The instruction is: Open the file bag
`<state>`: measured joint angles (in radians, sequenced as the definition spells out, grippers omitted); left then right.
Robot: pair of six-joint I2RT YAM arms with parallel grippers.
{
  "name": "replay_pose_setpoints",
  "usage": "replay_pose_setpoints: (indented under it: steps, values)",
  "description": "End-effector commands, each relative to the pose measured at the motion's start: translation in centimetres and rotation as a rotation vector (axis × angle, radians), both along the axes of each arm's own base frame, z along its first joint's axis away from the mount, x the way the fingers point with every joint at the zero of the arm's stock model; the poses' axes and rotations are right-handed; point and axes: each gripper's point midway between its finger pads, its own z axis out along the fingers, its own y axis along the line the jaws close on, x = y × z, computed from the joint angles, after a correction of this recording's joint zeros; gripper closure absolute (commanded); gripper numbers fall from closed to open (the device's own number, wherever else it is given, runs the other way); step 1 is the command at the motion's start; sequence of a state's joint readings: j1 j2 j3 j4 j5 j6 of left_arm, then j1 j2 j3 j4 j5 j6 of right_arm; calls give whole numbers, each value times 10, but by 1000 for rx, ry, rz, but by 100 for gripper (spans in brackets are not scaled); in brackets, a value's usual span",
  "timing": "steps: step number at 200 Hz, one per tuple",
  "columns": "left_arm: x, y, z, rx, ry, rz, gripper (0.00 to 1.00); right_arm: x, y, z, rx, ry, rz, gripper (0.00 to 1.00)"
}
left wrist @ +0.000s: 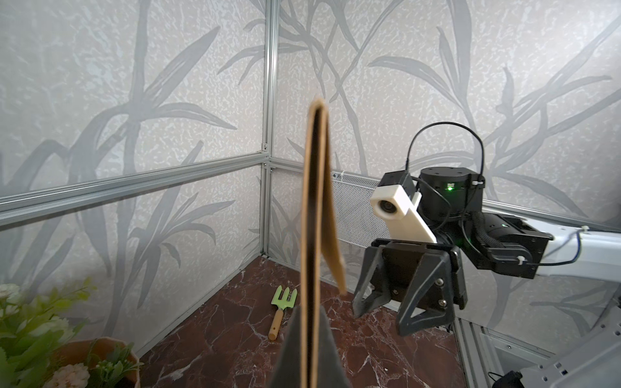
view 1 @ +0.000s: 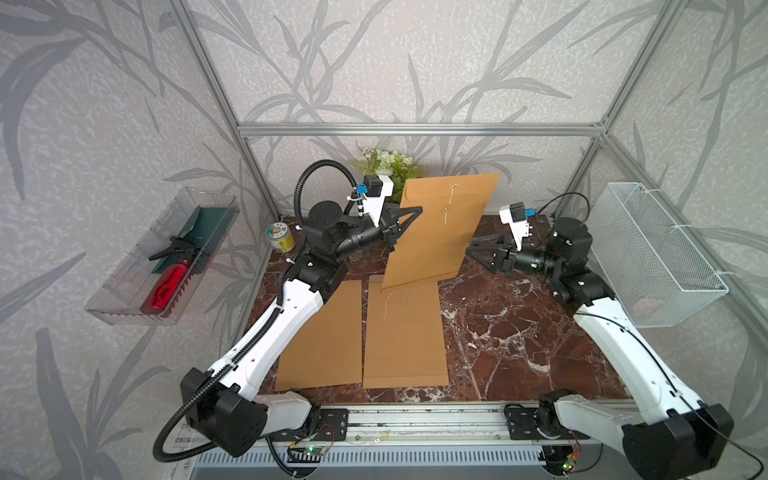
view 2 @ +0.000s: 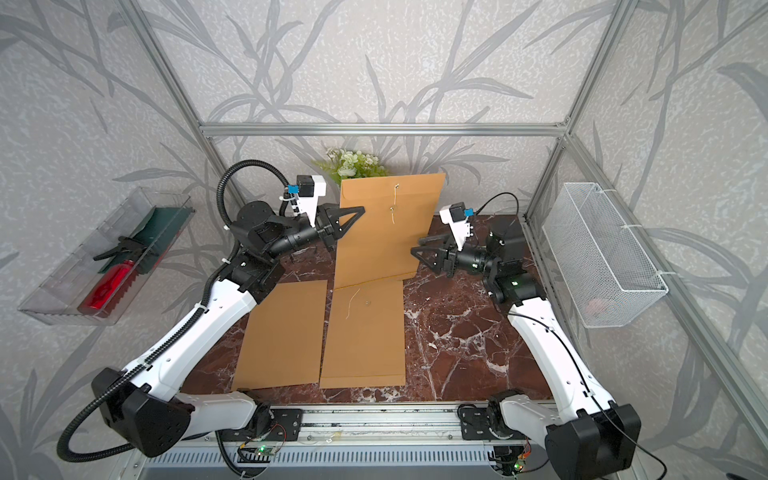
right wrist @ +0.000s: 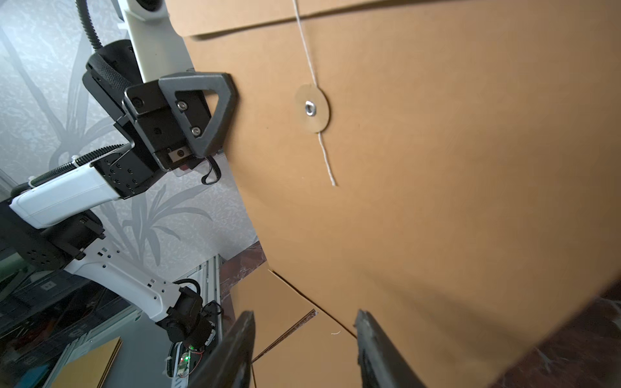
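Left gripper (view 1: 411, 212) is clamped tight on the left edge of the brown kraft-paper file bag (view 1: 440, 232), holding it upright above the far middle of the dark red marble tabletop (view 1: 519, 332). From the left wrist the bag shows edge-on (left wrist: 314, 218), pinched flat between the two dark fingers (left wrist: 292, 352), and the top flap (left wrist: 332, 235) stands away from the body. In both top views the bag leans a little, its lower edge over the far end of a second brown file bag (view 1: 405, 336) lying flat. Whether the two touch, I can't tell. A third brown file bag (view 1: 324, 336) lies flat beside that one, partly under the left arm.

Over to the right gripper (view 1: 471, 247): jaws apart, nothing between them, sitting just beside the held bag's right edge and facing its front. The right wrist view looks straight at that front: the thin white string (right wrist: 322, 154) runs down from the flap, past the round paper disc with a metal eyelet (right wrist: 312, 108), and its free end dangles below.
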<state>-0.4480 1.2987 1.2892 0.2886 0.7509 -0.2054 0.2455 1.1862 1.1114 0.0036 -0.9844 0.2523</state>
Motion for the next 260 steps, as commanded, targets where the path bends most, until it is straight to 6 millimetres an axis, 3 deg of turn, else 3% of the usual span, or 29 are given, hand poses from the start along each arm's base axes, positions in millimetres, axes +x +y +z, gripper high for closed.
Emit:
replay_pose_setpoints:
  steps: [1, 59, 112, 202, 260]
  values:
    - [-30, -1, 25, -60, -87, -88, 100, 8, 13, 22, 37, -81, 22, 50]
    - [-53, -12, 25, -103, -51, -216, 100, 20, 23, 31, 92, -103, 56, 50]
    - [-60, -18, 24, -127, -14, -268, 100, 21, 25, 39, 114, -138, 68, 50]
    - [-62, -19, 19, -127, 18, -291, 100, 8, 25, 59, 149, -207, 112, 50]
    - [-70, -18, 27, -141, 6, -322, 100, -2, 24, 67, 169, -233, 145, 50]
